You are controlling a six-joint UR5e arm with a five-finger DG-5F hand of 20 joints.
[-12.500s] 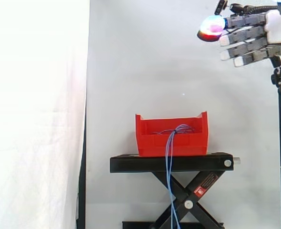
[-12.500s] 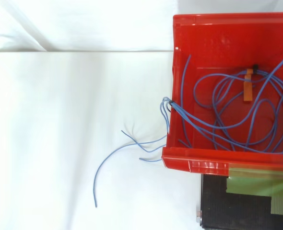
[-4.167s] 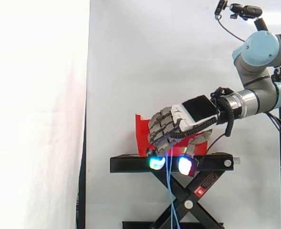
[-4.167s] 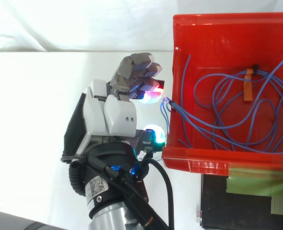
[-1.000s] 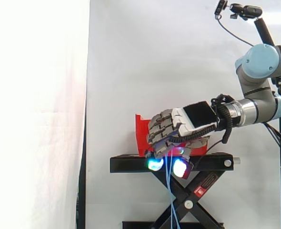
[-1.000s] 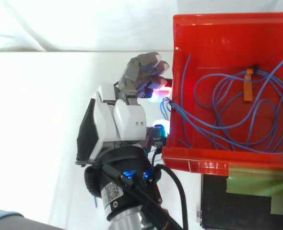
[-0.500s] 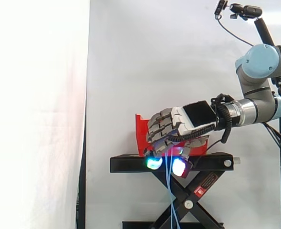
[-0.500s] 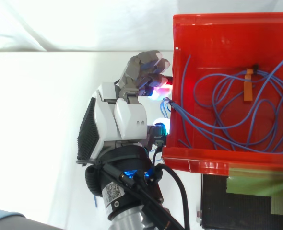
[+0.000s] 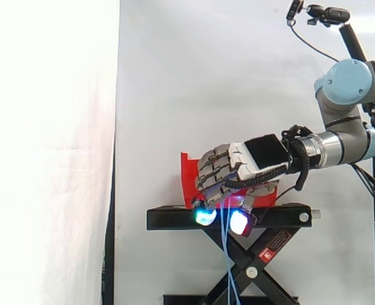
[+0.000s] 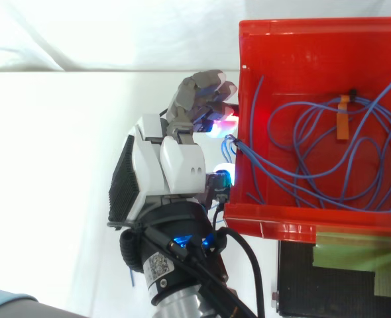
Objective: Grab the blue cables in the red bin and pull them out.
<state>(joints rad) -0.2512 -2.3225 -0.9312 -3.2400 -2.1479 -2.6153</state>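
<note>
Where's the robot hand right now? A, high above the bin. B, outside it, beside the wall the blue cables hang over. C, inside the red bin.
B: the robot hand sits outside the red bin, next to the wall where the blue cables drape over.

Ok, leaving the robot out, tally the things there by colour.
Red: 1 bin
Blue: 1 bundle of cables, strands too tangled to count
Orange: 1 tie
Black: 1 stand
Total: 4
</note>
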